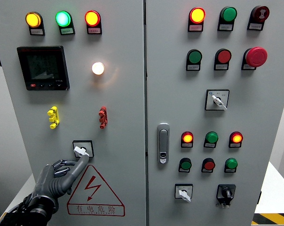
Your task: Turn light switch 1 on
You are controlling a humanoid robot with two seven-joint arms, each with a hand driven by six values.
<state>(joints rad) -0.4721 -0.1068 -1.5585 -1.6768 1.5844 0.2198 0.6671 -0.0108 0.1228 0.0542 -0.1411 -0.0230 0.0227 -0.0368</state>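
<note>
Switch [82, 150] on grey cabinet [123, 108]; left hand [62, 176] fingertip apparently touching.

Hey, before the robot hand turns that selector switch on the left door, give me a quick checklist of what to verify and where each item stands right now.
1. Left robot hand at the selector switch: ok, one finger reaches the knob.
2. Firm hold on the knob: not ok, only that finger at it.
3. White lamp above: ok, lit.
4. Knob's position label: cannot tell, too small.
5. Right robot hand clear: cannot tell, out of view.
6. Warning sign unobstructed: ok.
</note>
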